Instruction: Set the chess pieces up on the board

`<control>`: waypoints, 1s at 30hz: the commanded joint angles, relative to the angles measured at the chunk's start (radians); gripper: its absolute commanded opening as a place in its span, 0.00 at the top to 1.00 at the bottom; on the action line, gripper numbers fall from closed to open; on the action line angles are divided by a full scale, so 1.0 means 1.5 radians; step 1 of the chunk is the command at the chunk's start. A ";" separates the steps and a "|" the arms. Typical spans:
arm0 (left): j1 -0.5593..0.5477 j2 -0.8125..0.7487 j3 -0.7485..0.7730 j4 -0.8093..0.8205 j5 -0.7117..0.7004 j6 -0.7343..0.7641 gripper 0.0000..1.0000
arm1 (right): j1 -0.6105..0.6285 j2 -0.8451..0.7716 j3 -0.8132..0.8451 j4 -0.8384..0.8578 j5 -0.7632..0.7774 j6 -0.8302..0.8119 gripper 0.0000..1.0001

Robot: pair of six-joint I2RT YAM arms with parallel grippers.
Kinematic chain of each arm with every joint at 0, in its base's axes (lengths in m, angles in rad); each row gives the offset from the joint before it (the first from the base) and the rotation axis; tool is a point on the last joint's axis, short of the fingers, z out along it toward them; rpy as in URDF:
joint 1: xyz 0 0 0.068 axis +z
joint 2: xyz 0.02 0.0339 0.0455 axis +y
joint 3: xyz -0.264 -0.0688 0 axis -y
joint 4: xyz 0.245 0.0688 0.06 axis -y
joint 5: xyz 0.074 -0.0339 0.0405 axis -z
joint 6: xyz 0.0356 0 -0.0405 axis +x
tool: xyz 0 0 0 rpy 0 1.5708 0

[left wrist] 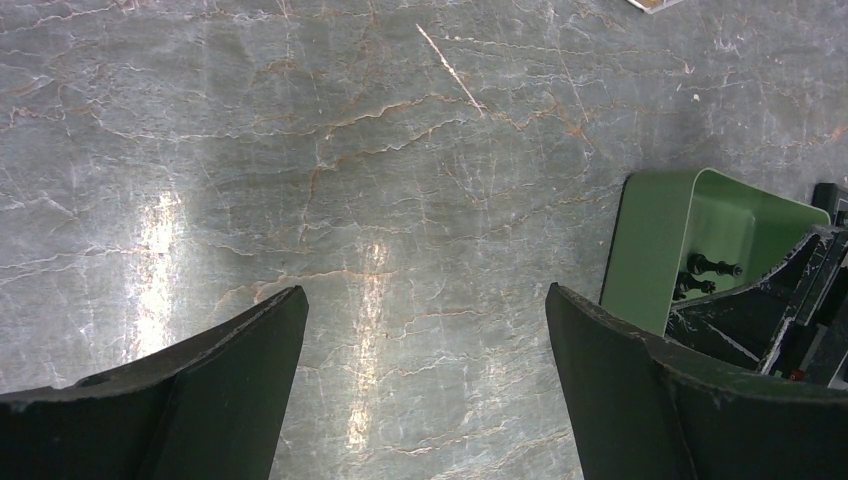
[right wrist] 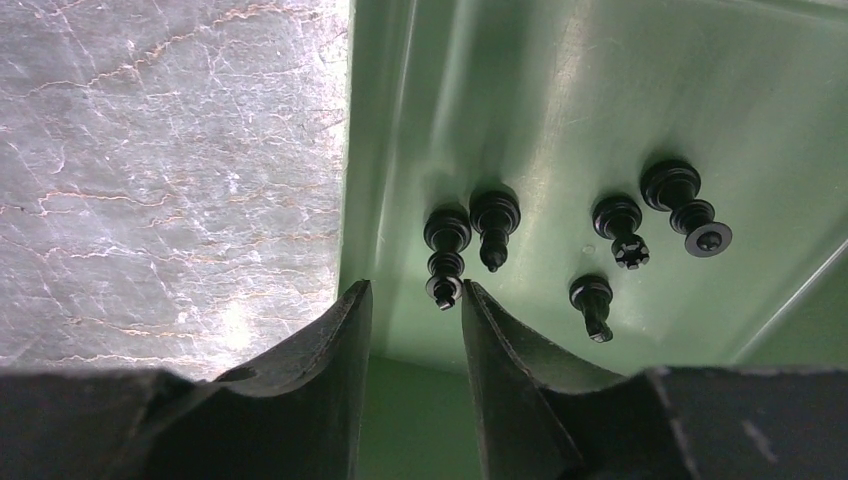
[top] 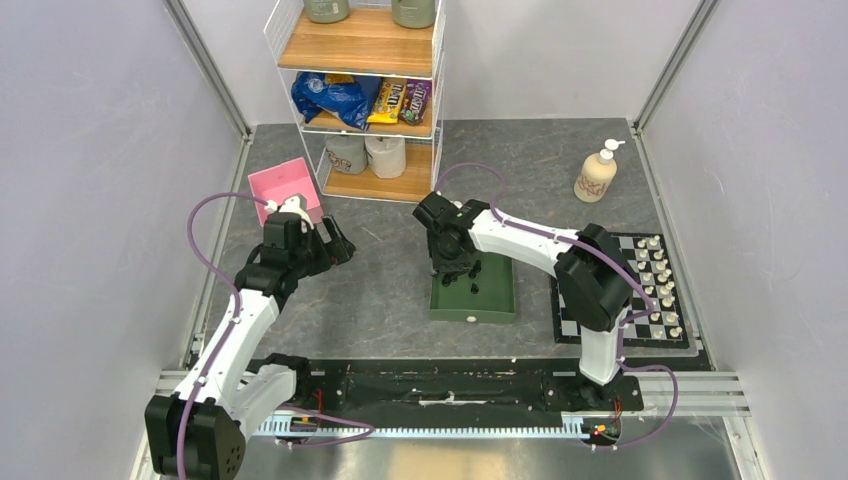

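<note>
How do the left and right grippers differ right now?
The left gripper has jaws wide apart; the right gripper has jaws partly open. The left gripper hangs over the table; the right gripper over the green tray, near a black chess piece. Both hold nothing.

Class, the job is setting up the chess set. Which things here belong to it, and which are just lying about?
Job: small black chess pieces; green rectangular tray holding them; small white chess pieces; black-and-white checkered board.

Lying about: cream soap pump bottle; pink box; white wire rack with wooden shelves; snack bags; paper rolls.
</note>
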 commanded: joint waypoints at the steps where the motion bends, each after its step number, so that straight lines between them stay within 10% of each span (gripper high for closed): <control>1: -0.001 -0.002 0.002 0.011 -0.004 0.006 0.04 | 0.004 -0.037 0.015 0.011 0.010 0.003 0.53; 30: -0.001 0.006 0.003 0.012 -0.003 0.005 0.04 | 0.004 0.001 0.014 0.006 0.032 0.001 0.61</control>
